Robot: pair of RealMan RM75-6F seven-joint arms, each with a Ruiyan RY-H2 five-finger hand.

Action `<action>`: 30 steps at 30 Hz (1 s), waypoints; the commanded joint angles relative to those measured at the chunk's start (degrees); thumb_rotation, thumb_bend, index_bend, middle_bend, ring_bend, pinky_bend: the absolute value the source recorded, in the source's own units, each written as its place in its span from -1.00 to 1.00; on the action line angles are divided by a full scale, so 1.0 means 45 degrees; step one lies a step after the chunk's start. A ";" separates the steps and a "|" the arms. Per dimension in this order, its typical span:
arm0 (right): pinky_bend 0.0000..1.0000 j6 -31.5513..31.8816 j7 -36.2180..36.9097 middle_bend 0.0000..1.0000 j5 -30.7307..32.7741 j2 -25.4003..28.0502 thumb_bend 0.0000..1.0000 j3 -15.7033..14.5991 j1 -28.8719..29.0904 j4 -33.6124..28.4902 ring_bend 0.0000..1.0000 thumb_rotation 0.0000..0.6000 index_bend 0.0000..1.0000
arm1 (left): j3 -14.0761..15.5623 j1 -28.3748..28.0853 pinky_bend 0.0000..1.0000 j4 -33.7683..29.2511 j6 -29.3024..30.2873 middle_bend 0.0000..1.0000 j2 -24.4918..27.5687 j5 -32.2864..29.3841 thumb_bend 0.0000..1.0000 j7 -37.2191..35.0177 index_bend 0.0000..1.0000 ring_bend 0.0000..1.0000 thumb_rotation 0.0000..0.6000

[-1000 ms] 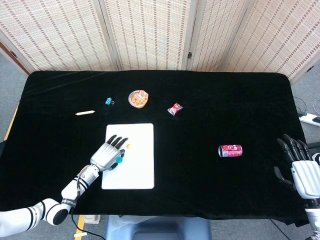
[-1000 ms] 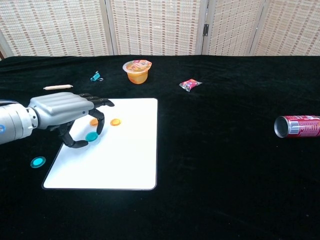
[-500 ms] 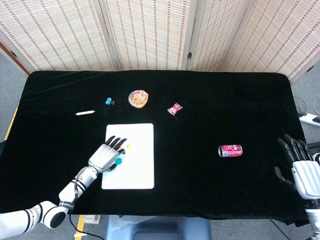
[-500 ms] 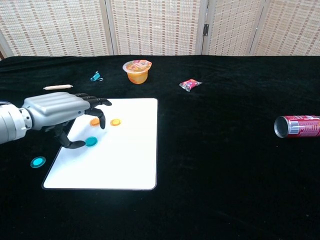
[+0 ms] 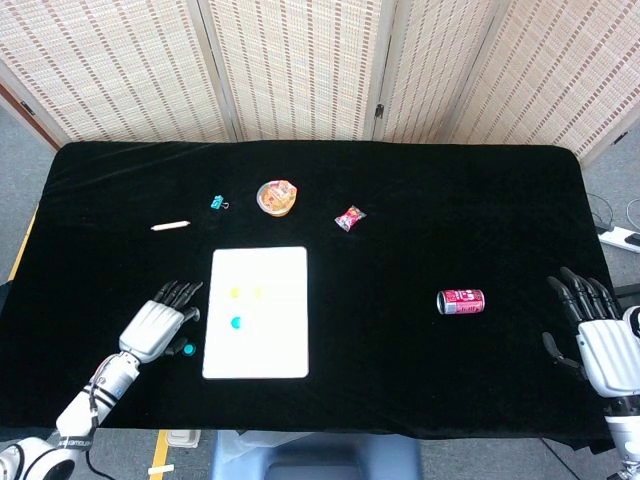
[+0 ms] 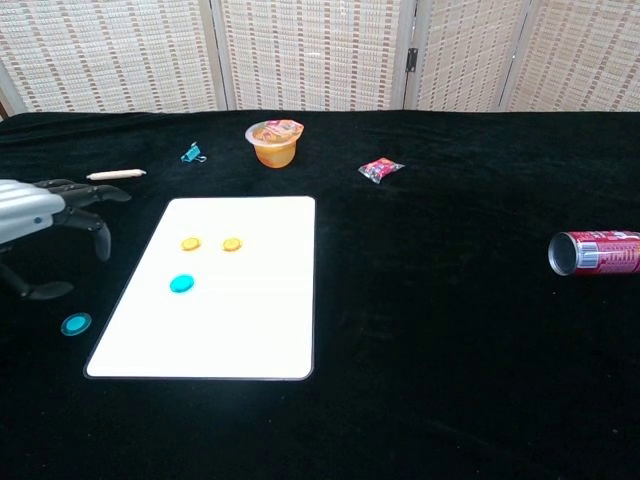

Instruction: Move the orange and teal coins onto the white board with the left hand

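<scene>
The white board lies on the black table. On it sit two orange coins and one teal coin. A second teal coin lies on the cloth just left of the board. My left hand hovers left of the board, open and empty, above that loose coin. My right hand hovers open at the far right table edge.
A red can lies on its side at right. Behind the board are an orange cup, a teal clip, a pink wrapper and a pencil-like stick.
My left hand let go of the teal coin on the board and drew back left, off the board. The right hand stayed put.
</scene>
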 commanded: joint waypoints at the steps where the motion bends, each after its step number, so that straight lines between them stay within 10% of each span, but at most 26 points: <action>1: -1.00 -0.0035 -0.0014 -0.98 -0.0064 -0.0028 -0.08 -0.0001 0.0050 -0.0006 -1.00 1.00 -1.00 | 0.0282 0.0403 -1.00 0.0271 0.0278 -0.93 0.0009 0.0238 -0.19 -0.0426 -0.17 -1.00 1.00; 30: -1.00 0.0083 -0.0052 -0.98 -0.0148 0.0037 -0.08 -0.0081 0.0016 -0.0063 -1.00 1.00 -1.00 | 0.0291 0.0979 -1.00 0.1280 -0.0107 -0.93 -0.1260 0.0728 -0.19 -0.0037 -0.20 -1.00 1.00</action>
